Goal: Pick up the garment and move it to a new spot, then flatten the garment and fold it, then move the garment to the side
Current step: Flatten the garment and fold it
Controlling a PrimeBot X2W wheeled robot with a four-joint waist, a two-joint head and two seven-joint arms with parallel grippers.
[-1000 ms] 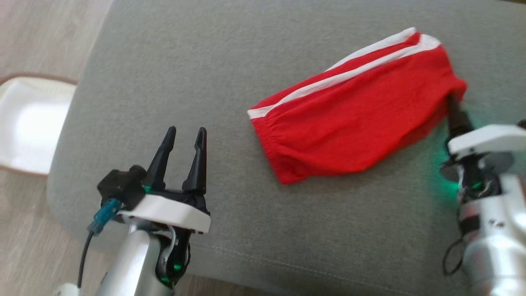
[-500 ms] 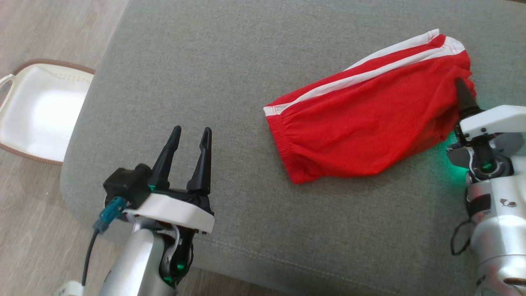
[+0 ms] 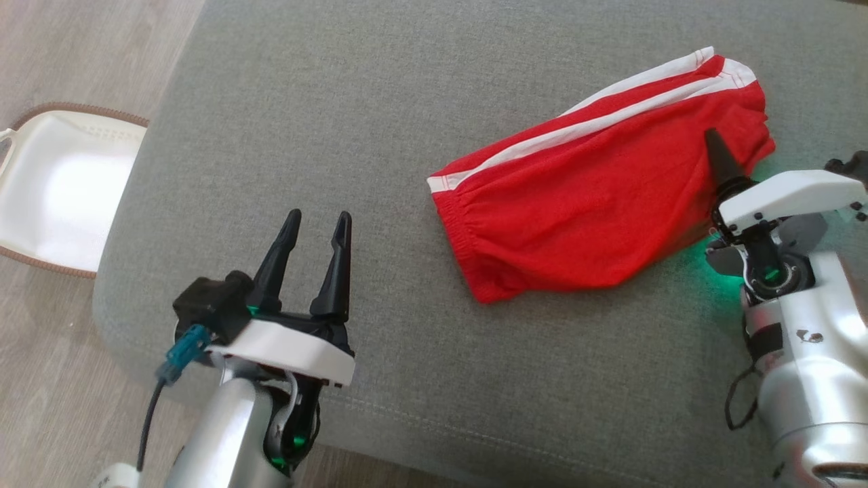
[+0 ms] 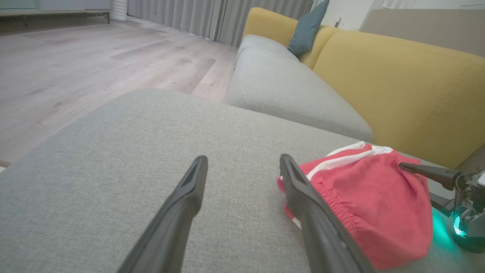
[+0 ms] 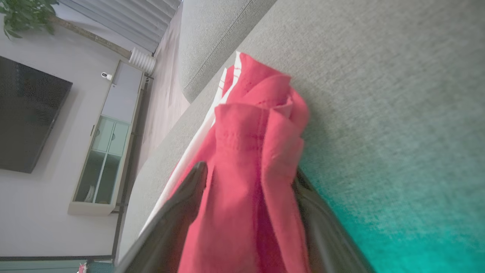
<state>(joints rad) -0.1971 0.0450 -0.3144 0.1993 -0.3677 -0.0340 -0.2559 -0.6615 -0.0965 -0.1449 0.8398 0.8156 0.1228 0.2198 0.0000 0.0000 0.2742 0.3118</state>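
Observation:
The garment (image 3: 583,203) is a pair of red shorts with white side stripes, lying on a grey sofa seat (image 3: 339,102) right of centre. My right gripper (image 3: 715,146) is shut on the garment's right end. One dark finger shows on top of the cloth and the other is hidden under it. In the right wrist view, red fabric (image 5: 250,151) is bunched between the two fingers of that gripper (image 5: 248,170). My left gripper (image 3: 319,215) hovers open and empty over the seat's front left. In the left wrist view, the garment (image 4: 371,204) lies just right of the left gripper (image 4: 243,159).
A white basket (image 3: 61,190) with a brown rim stands on the wooden floor to the left of the seat. The yellow sofa back (image 4: 398,76) and a teal cushion (image 4: 307,28) lie beyond the garment. The seat's front edge runs just below my left gripper.
My right gripper has moved a little left onto the garment's right end and shut on it. The left gripper has stayed open in place. The head camera has shifted slightly.

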